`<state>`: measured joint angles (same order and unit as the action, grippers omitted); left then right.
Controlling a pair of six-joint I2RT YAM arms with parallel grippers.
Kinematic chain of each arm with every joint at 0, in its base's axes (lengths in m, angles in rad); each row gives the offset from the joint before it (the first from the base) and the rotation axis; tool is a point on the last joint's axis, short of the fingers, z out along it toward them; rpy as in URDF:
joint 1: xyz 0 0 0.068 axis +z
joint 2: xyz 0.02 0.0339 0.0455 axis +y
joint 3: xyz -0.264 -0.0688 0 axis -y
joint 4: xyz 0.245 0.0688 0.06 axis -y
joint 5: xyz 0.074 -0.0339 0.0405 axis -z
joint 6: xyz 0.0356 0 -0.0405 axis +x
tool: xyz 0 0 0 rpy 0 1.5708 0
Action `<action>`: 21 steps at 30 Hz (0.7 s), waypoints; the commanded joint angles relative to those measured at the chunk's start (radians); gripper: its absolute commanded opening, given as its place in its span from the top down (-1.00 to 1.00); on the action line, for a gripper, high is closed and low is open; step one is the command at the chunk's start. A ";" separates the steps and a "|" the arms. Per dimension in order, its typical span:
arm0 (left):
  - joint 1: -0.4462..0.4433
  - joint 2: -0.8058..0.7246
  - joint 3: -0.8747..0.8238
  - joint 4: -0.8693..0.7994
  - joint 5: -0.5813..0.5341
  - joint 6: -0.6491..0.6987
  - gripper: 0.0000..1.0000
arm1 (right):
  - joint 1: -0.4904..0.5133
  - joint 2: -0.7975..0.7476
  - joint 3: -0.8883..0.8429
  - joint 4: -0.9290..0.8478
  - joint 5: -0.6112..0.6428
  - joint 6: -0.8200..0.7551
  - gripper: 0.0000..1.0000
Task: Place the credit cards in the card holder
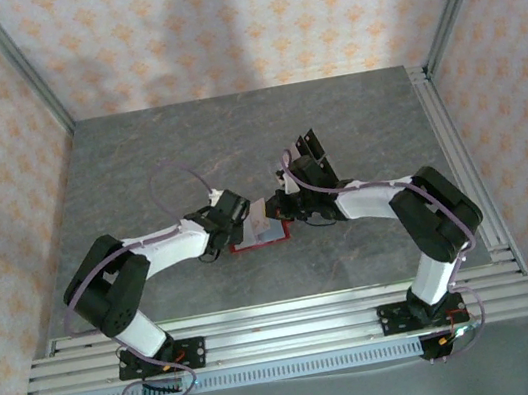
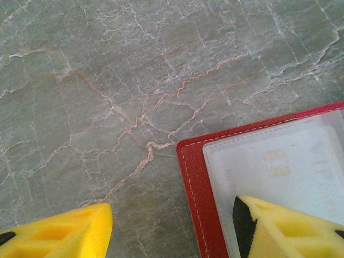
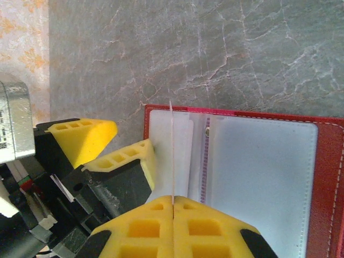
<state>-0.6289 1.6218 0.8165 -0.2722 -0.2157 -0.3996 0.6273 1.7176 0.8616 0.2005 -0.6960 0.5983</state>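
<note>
Red card holder (image 3: 328,177) open; right hand (image 3: 172,207) pinches credit card (image 3: 171,156) upright; table (image 3: 215,54) around.

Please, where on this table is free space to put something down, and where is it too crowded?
Free: the far half of the table, between wallet and back wall; also the near strip between the left arm and the right arm. Crowded: the centre, where the left gripper and the right gripper, pinching a card, meet at the wallet.
</note>
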 commanded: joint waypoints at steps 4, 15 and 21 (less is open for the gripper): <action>-0.009 0.021 -0.029 -0.019 -0.049 -0.037 -0.23 | -0.010 0.019 -0.022 0.051 0.013 0.002 1.00; -0.015 0.016 -0.027 -0.026 -0.060 -0.042 -0.22 | -0.011 0.050 -0.036 0.097 -0.020 0.016 1.00; -0.017 0.016 -0.029 -0.025 -0.061 -0.044 -0.22 | -0.011 0.057 -0.042 0.117 -0.032 0.027 1.00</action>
<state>-0.6353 1.6226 0.8097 -0.2642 -0.2436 -0.4286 0.6224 1.7611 0.8337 0.2710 -0.7116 0.6155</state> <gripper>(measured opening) 0.609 0.040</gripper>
